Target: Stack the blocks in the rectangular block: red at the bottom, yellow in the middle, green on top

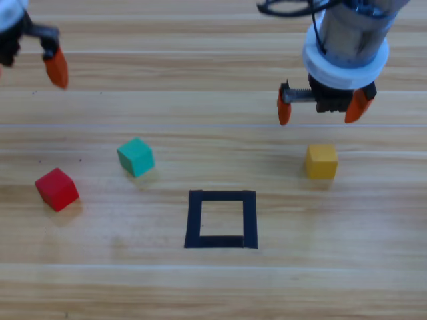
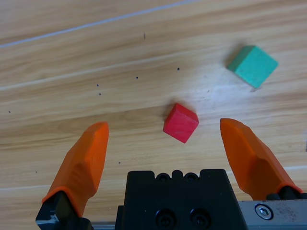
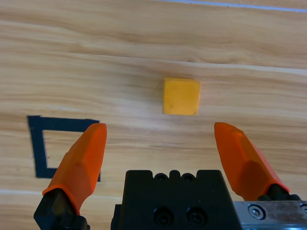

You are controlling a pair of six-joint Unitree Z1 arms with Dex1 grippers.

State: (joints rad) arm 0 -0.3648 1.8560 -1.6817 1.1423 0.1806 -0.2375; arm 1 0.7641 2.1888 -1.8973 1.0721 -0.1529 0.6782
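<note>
Overhead, the right gripper (image 1: 321, 109) hangs with jaws spread, empty, just beyond the small yellow cube (image 1: 321, 161), right of the black tape square (image 1: 221, 219). Left of that square sit the teal-green cube (image 1: 136, 157) and red cube (image 1: 57, 189); the left gripper (image 2: 165, 146), spread too, hovers past them.

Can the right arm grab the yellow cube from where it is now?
Probably yes. The right gripper hangs open just beyond the yellow cube, and only bare table lies around the cube, so nothing seems to block it.
</note>
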